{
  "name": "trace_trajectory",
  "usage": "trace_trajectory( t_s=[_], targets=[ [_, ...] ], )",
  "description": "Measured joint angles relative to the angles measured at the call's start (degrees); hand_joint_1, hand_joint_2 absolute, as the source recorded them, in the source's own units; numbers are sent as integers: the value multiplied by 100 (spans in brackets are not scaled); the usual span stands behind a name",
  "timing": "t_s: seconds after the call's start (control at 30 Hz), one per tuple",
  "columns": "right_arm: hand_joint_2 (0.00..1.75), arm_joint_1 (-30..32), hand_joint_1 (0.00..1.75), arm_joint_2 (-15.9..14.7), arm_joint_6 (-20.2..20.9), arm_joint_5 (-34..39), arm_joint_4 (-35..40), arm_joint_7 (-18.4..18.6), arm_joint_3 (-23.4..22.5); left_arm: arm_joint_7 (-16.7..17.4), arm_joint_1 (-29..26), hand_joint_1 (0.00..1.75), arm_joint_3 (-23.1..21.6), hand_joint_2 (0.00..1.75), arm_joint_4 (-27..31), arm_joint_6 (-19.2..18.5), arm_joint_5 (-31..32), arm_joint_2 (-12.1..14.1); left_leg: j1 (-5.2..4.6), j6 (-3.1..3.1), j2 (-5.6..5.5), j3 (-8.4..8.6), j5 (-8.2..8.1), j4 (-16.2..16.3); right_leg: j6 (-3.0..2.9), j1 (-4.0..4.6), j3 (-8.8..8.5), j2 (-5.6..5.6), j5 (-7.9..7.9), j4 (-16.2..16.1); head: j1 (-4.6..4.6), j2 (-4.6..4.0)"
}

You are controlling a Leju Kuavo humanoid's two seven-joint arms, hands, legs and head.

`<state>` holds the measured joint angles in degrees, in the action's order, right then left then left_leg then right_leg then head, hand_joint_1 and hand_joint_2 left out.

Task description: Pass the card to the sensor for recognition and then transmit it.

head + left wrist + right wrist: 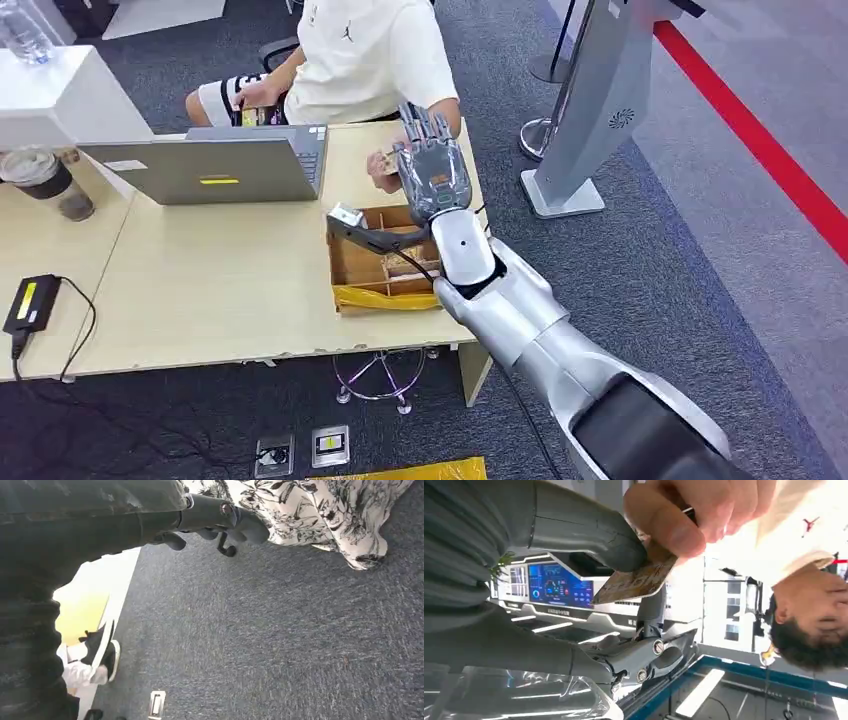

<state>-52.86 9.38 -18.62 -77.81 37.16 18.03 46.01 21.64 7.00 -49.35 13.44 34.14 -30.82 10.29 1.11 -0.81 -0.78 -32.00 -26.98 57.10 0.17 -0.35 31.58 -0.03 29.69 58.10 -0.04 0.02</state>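
Card (636,582) pinched by right hand (432,170) and person's hand (694,510).

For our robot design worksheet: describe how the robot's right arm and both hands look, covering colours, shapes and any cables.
The right arm has glossy silver rounded shells, turning black near the shoulder, with a thin black cable alongside. The right hand is grey with darker jointed fingers and a ribbed grey cover. The left hand is dark grey.

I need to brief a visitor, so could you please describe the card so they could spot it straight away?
Start at the open cardboard box near the right end of the wooden desk. Just beyond it, the right robot hand is raised toward the seated person. The card is the thin tan rectangle pinched between the robot's thumb and the person's fingers.
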Motion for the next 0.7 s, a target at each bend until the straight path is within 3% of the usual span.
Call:
trace_trajectory(
  t_s=[0.4,0.7],
  targets=[
    [175,-11,0,-92,-357,-22,-249,52,-195,75,-6,0,0,175,0,0,-11,-24,0,-1,6,-3,-1,1,0,0,10,7,0,0,0,0],
    [175,42,0,-616,-370,-120,-64,186,-601,282,-25,0,0,175,0,57,-92,-63,0,0,7,1,0,5,1,-1,11,7,-4,-3,2,0]
  ],
)
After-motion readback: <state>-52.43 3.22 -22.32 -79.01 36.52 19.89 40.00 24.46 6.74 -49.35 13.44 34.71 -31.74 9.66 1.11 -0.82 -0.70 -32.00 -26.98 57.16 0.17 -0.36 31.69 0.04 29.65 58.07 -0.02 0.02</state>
